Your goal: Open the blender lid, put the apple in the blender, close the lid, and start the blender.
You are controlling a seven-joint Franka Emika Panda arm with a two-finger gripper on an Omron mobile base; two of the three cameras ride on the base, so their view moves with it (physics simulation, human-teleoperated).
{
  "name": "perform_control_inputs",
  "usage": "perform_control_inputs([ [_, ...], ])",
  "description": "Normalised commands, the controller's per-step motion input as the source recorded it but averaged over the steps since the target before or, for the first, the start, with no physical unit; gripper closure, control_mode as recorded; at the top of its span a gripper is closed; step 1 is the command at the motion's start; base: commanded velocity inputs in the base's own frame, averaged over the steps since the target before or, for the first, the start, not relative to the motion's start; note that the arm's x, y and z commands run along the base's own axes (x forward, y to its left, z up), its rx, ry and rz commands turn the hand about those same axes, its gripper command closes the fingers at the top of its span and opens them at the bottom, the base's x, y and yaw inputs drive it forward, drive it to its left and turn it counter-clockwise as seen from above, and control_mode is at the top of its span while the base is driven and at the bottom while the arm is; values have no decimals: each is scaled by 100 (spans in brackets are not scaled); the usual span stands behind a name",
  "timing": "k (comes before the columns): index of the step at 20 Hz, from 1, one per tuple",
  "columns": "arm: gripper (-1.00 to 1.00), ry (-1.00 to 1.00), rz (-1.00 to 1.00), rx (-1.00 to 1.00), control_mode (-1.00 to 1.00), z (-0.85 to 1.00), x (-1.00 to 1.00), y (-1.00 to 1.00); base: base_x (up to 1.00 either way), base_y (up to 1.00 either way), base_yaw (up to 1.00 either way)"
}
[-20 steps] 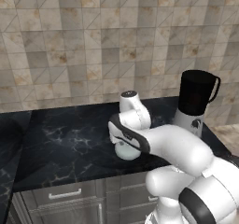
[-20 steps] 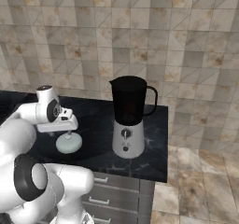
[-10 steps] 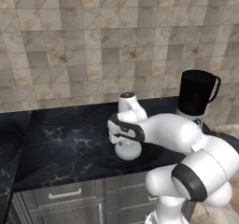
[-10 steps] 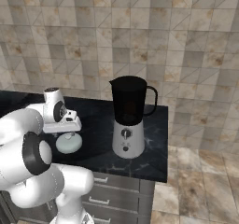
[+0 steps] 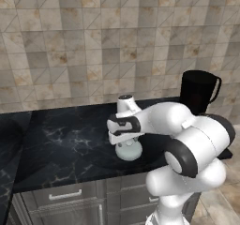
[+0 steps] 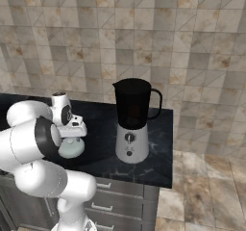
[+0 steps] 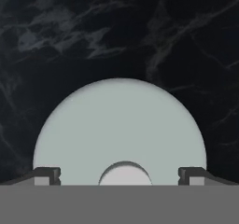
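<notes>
The gripper (image 7: 119, 176) points straight down, jaws spread wide over the blender lid (image 7: 119, 132) on the dark counter (image 5: 65, 139). The arm bends low. No readable writing.

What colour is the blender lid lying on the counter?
Pale grey-white, plain, against the black marbled counter. The blender lid shows best in the hand view.

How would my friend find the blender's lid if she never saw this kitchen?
Find the dark marble counter under the tiled wall, then the tall blender with its black jar standing on it. Beside the blender, directly under the robot's open gripper, lies the blender lid: a pale grey-white round dome with a small knob, the lightest thing on the counter.
</notes>
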Motion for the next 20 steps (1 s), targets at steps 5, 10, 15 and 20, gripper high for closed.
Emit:
perform_control_inputs([
  [5, -100, 1, 1, 1, -100, -14, 5, -2, 0, 0, 0],
  [10, -100, -1, 0, 3, -100, -13, -7, -9, 0, 0, 0],
  [15, -100, -3, 0, 3, -100, -13, -27, -8, 0, 0, 0],
  [20, -100, -2, 0, 2, -100, -20, -23, -2, 0, 0, 0],
])
